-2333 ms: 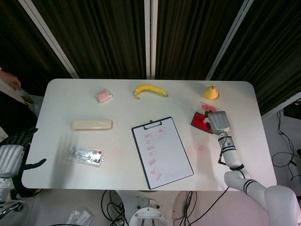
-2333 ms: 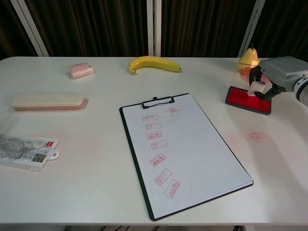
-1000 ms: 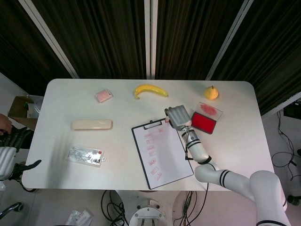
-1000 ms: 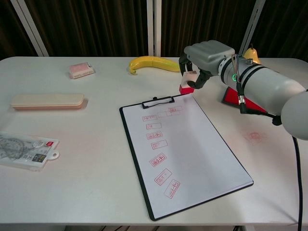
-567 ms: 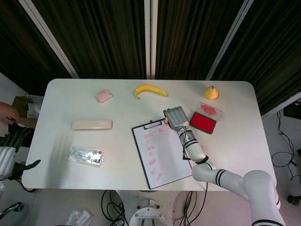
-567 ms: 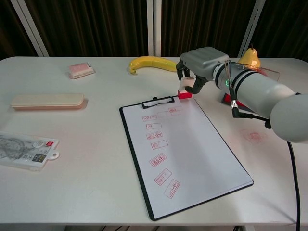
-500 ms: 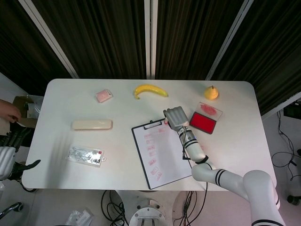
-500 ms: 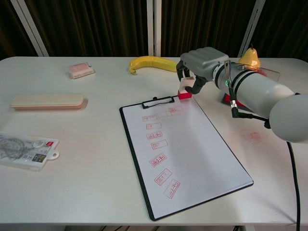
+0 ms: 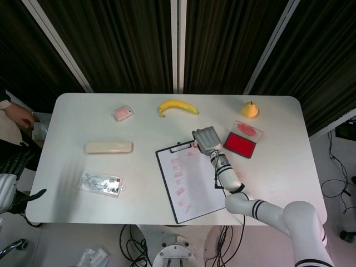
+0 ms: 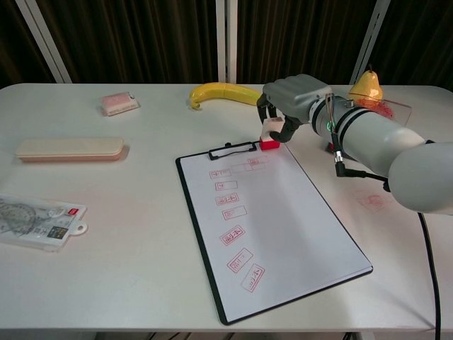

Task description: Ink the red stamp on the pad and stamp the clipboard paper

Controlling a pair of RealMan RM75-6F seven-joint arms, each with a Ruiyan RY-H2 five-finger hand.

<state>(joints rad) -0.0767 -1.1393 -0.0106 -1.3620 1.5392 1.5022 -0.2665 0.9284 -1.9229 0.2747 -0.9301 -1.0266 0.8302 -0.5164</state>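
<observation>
Red stamp (image 10: 269,143) in right hand (image 10: 291,98); roughly nine marks.

Red stamp (image 10: 268,144) (yellow banana (image 10: 225,93))

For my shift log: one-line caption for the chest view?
Right hand holds the red stamp at the clipboard paper's top edge.

White table (image 9: 78,122); dark curtains (image 9: 128,44) behind; pale floor.
</observation>
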